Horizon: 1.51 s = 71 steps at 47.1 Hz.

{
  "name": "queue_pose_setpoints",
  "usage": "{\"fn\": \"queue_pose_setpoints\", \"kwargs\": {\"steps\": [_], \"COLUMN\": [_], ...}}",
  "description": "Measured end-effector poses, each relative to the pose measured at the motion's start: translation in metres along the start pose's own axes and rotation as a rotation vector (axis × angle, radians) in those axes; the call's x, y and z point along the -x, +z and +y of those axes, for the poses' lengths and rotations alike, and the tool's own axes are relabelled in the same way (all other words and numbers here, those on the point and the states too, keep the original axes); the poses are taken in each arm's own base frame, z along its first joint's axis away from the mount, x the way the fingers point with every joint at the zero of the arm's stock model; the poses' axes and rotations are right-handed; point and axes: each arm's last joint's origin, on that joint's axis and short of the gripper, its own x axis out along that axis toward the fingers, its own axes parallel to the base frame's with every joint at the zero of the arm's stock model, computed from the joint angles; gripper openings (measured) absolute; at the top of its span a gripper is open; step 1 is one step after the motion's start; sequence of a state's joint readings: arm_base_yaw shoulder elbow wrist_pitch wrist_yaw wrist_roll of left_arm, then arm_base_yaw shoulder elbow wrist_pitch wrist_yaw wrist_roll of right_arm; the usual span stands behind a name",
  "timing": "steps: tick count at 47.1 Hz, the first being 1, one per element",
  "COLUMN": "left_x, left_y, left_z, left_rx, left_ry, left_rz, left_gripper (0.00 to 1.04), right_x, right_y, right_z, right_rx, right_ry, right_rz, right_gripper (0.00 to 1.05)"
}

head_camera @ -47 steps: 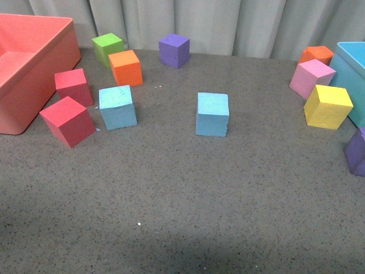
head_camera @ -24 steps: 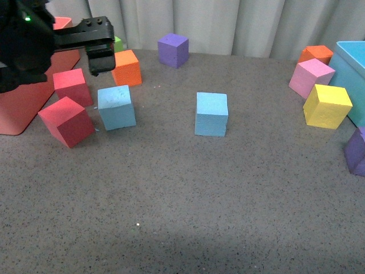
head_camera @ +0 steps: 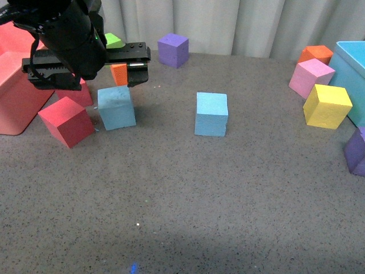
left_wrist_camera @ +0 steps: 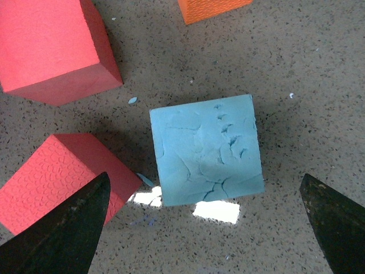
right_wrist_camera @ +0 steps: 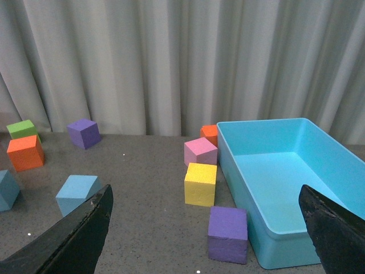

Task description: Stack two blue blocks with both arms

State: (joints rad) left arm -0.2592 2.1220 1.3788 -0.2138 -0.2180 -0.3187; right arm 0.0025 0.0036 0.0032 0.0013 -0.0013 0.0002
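I take the left blue block (head_camera: pixel 116 107) as my marker. On its left a red cube (head_camera: pixel 67 121) sits just beside its near corner with only a thin gap, and one spread finger (left_wrist_camera: pixel 63 228) of my left gripper (left_wrist_camera: pixel 203 177) hangs over that cube. A second red cube (left_wrist_camera: pixel 51 48) crowds its far-left corner. Behind it, an orange cube (head_camera: pixel 119 73) stands off by a strip of table. To its right the table (head_camera: pixel 171 171) is bare as far as the other blue block (head_camera: pixel 211 113), and the second finger (left_wrist_camera: pixel 336 222) has free room there.
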Motion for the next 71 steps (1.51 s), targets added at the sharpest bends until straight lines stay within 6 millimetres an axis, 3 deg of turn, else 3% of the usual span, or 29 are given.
{"fn": "queue_pose_setpoints", "kwargs": {"steps": [26, 35, 45, 62, 71], "left_x": [-0.050, -0.058, -0.048, 0.014, 0.030], "left_y": [0.004, 0.001, 0.000, 0.012, 0.007], "left_z": [-0.015, -0.017, -0.033, -0.079, -0.106], "left_rx": [0.030, 0.013, -0.024, -0.103, -0.151], "left_ry": [-0.006, -0.002, -0.032, -0.124, -0.151], "left_rz": [0.142, 0.188, 0.183, 0.063, 0.047], "left_gripper": [0.97, 0.63, 0.50, 0.47, 0.47], "right_x": [0.000, 0.000, 0.000, 0.000, 0.000], "right_y": [0.000, 0.000, 0.000, 0.000, 0.000], "right_z": [0.000, 0.000, 0.000, 0.000, 0.000], "right_rx": [0.000, 0.000, 0.000, 0.000, 0.000], "right_ry": [0.000, 0.000, 0.000, 0.000, 0.000], "right_rz": [0.000, 0.000, 0.000, 0.000, 0.000], "right_gripper": [0.95, 0.95, 0.95, 0.95, 0.95]}}
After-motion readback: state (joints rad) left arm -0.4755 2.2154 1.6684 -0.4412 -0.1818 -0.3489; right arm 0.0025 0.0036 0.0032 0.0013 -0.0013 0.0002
